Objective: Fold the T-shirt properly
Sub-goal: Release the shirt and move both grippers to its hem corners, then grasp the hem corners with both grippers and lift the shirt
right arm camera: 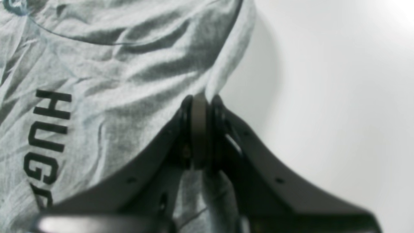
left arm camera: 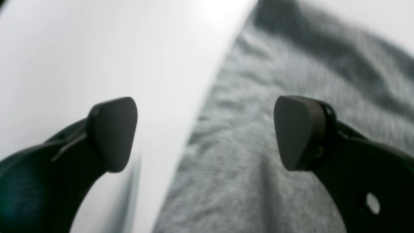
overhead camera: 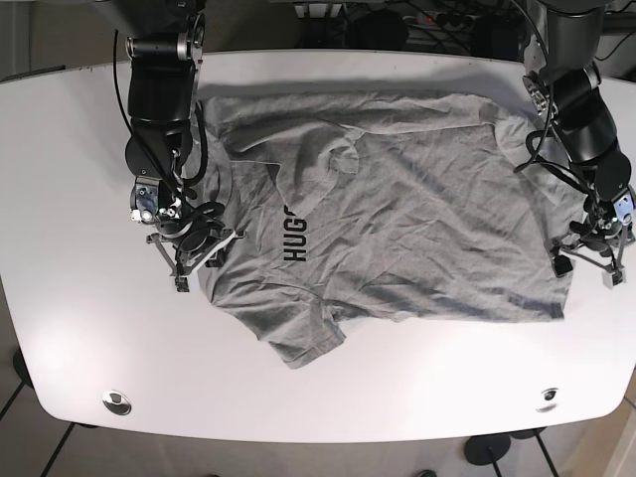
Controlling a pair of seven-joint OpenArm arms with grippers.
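Your right claw (right arm camera: 200, 129) was clamped on the T-shirt (overhead camera: 397, 219) edge at the tabletop's (overhead camera: 60, 179) nine o'clock side; your left claw (left arm camera: 205, 132) hung with fingers apart over the hem at three o'clock. The shirt lay spread and wrinkled, no fold made; every fold remained.

Grey T-shirt (overhead camera: 417, 229) has black block lettering on chest: "HUG" readable in right wrist view (right arm camera: 45, 136), a 4th letter cut off by rumpled cloth. Base view shows the same print, sideways. No other legible text.
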